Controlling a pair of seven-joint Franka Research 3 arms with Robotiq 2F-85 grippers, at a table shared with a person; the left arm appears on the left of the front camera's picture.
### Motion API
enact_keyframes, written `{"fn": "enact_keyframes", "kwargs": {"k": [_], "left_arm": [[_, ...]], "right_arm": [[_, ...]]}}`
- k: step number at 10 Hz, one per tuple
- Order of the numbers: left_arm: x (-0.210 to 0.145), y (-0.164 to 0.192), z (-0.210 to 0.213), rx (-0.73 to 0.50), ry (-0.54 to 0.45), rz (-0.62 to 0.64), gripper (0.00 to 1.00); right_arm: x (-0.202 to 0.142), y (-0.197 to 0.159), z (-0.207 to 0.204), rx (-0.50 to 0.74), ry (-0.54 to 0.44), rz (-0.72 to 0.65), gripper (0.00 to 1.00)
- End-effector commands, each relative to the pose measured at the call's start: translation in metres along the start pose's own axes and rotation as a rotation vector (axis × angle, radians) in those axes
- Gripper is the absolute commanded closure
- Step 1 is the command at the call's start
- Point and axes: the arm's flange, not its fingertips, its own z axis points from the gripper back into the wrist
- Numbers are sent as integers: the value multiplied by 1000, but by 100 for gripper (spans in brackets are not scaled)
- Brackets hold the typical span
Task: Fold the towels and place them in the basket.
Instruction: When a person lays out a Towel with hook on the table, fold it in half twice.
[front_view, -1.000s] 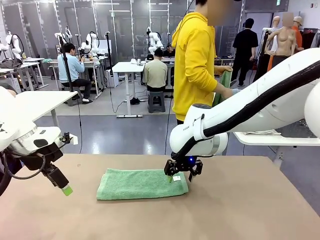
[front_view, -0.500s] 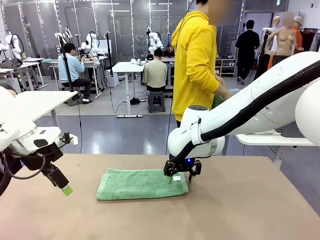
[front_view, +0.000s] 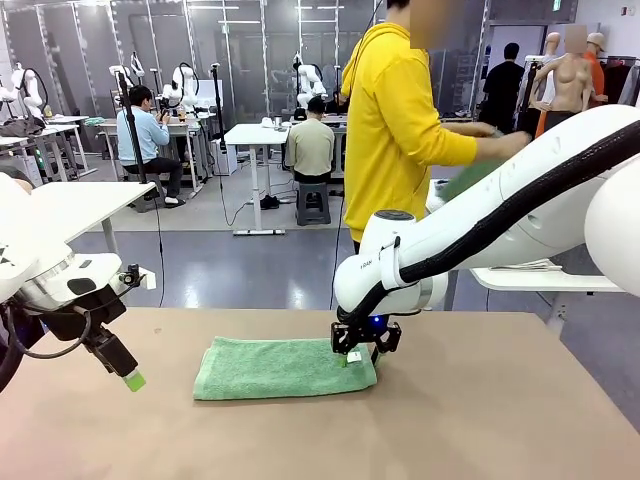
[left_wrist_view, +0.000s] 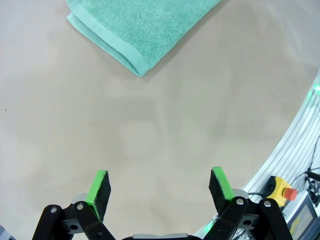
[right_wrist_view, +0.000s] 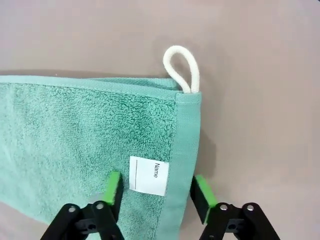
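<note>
Folded green towel (front_view: 285, 367) flat mid-table (front_view: 480, 420), long axis left-right, loop (right_wrist_view: 181, 67) at right end. Right gripper (right_wrist_view: 157, 189) over that end, jaws apart astride hem, nothing pinched. Left gripper (left_wrist_view: 160, 182) spread wide, well left of towel.

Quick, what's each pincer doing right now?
Left pincer: open, holding nothing.
Right pincer: open, straddling the green towel at its tagged edge, not clamped.

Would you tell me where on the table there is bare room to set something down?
Widest: the table right of the towel, out to its right edge. The near strip before the towel is free too. The gap between left gripper and towel is narrower. Crowded: the towel's right end, under the right gripper.
</note>
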Motion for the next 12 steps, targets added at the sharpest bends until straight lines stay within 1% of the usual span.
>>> {"fn": "enact_keyframes", "kwargs": {"k": [1,2,3,4,10,11,12], "left_arm": [[4,2,0,10,7,10,0],[4,2,0,10,7,10,0],[4,2,0,10,7,10,0],[4,2,0,10,7,10,0],[4,2,0,10,7,10,0],[4,2,0,10,7,10,0],[4,2,0,10,7,10,0]], "right_arm": [[1,10,-7,-46,10,-29,100],[1,11,-7,-63,13,-32,100],[1,12,-6,-70,15,-34,91],[1,15,-4,-73,17,-34,100],[-1,26,13,-99,15,-27,100],[-4,22,18,-83,33,-22,100],[-8,9,27,-97,69,4,100]]}}
